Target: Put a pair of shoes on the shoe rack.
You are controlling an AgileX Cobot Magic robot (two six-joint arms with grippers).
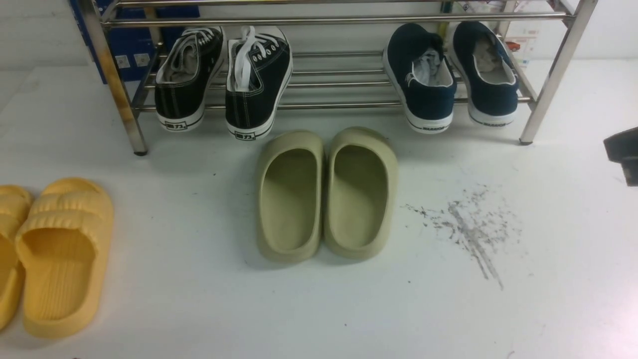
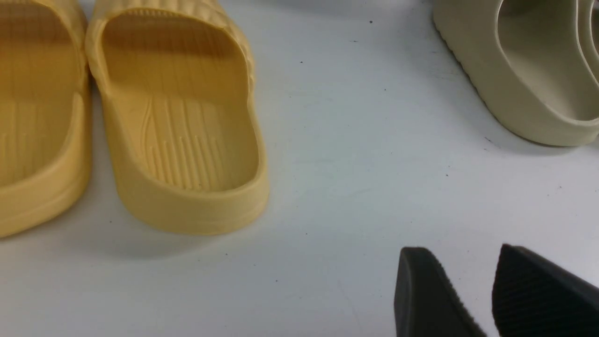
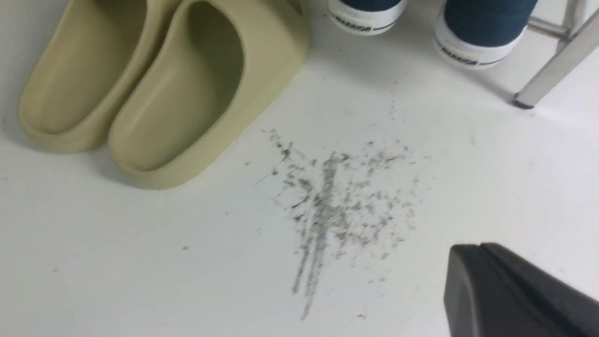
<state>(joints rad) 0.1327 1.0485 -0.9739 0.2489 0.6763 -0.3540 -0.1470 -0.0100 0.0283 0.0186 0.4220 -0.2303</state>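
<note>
Two navy-blue slip-on shoes (image 1: 422, 80) (image 1: 487, 72) with white soles rest side by side, heels toward me, on the lower bars of the steel shoe rack (image 1: 339, 104), at its right end. Their heels show in the right wrist view (image 3: 365, 16) (image 3: 477, 42). My right gripper (image 3: 479, 250) is shut and empty, high over the table at the right; it shows at the right edge of the front view (image 1: 623, 152). My left gripper (image 2: 461, 255) is open and empty over bare table, out of the front view.
Black lace-up sneakers (image 1: 222, 80) sit on the rack's left part. Olive-green slides (image 1: 326, 192) lie on the white table in front of the rack. Yellow slides (image 1: 55, 254) lie at the front left. A grey scuff patch (image 1: 468, 224) marks the table at right.
</note>
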